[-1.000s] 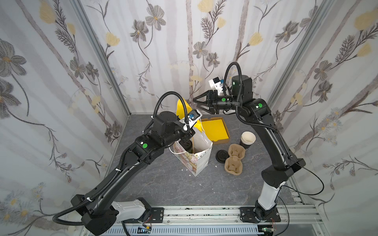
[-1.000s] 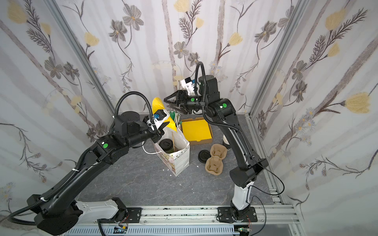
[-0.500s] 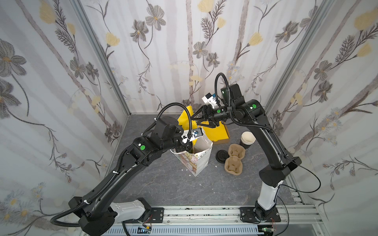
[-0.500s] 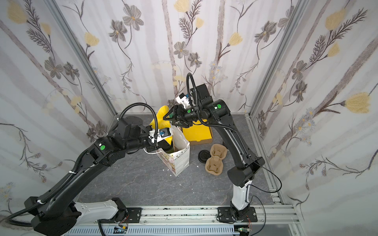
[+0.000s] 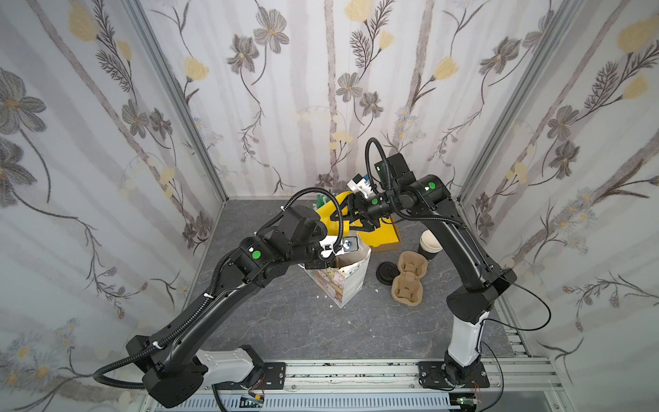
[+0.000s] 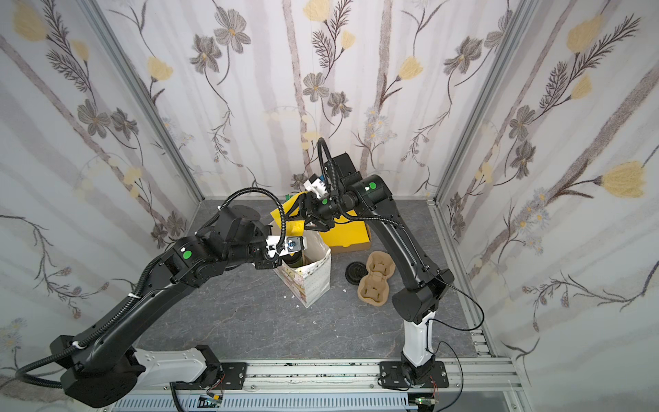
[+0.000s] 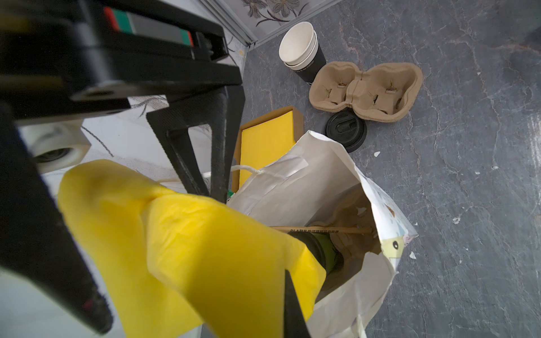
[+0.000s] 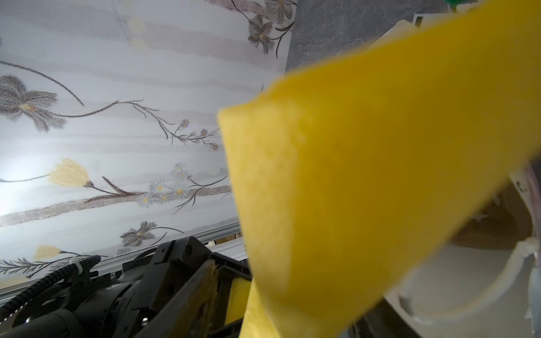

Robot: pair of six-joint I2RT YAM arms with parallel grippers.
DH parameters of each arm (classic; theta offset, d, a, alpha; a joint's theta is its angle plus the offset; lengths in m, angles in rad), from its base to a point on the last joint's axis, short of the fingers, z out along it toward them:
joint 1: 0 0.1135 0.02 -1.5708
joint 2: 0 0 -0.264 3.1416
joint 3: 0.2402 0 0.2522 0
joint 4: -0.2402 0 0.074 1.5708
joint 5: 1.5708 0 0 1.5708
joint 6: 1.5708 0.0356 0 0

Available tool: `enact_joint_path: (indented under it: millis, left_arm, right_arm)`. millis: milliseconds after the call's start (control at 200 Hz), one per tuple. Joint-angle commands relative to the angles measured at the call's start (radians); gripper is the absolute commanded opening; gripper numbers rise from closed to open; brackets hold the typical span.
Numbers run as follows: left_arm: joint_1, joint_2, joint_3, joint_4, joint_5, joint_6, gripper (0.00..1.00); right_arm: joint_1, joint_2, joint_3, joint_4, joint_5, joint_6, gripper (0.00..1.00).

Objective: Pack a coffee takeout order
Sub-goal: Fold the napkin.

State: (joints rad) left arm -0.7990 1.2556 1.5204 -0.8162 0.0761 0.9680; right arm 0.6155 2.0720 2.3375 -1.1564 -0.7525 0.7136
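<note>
In the left wrist view a folded yellow napkin (image 7: 187, 248) is pinched in my shut left gripper (image 7: 205, 298), just over the open mouth of the white paper bag (image 7: 322, 181). A green cup with a black lid (image 7: 325, 248) stands inside the bag, and a thin tan stick (image 7: 322, 230) lies across above it. In both top views my right gripper (image 5: 340, 222) (image 6: 296, 221) hangs behind the bag (image 5: 351, 281), open, its fingers on either side of the napkin's (image 5: 326, 214) upper end. The napkin (image 8: 366, 175) fills most of the right wrist view.
To the right of the bag lie a loose black lid (image 5: 387, 273), a tan pulp carrier (image 5: 408, 278) and a stack of lidless black cups (image 5: 429, 244). A cardboard box of yellow napkins (image 5: 383, 235) sits behind the bag. Patterned walls close in on three sides.
Both arms have come down towards the bag, bringing the napkin from high at the back to the bag's mouth. The right gripper's fingers stand wider apart than a second ago.
</note>
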Motion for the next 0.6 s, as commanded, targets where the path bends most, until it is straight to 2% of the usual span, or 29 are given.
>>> enact_joint_path:
  millis: [0,55,115,250,385,450,595]
  left_arm:
    - [-0.009,0.022,0.006,-0.018,-0.04,0.051,0.0]
    - [-0.012,0.026,0.002,-0.018,-0.049,0.054,0.0]
    - [-0.012,0.027,-0.002,-0.019,-0.061,0.054,0.0]
    - [-0.012,0.019,-0.012,-0.016,-0.087,0.049,0.0]
    - [-0.012,0.007,-0.028,-0.013,-0.099,0.044,0.0]
    - [-0.013,-0.005,-0.032,-0.011,-0.107,0.038,0.23]
    - [-0.012,-0.039,-0.025,0.009,-0.11,-0.043,0.73]
  right_arm:
    - [0.001,0.013,0.006,0.013,-0.028,-0.001,0.67]
    - [0.002,0.016,0.006,0.01,-0.033,0.0,0.63]
    - [0.001,0.017,0.005,0.004,-0.038,-0.004,0.55]
    - [-0.011,0.005,0.006,0.031,-0.02,0.007,0.17]
    - [-0.024,-0.005,0.006,0.074,-0.017,0.014,0.04]
    - [-0.033,-0.011,0.005,0.106,-0.016,0.016,0.0]
    - [-0.046,-0.035,0.003,0.194,0.022,-0.028,0.0]
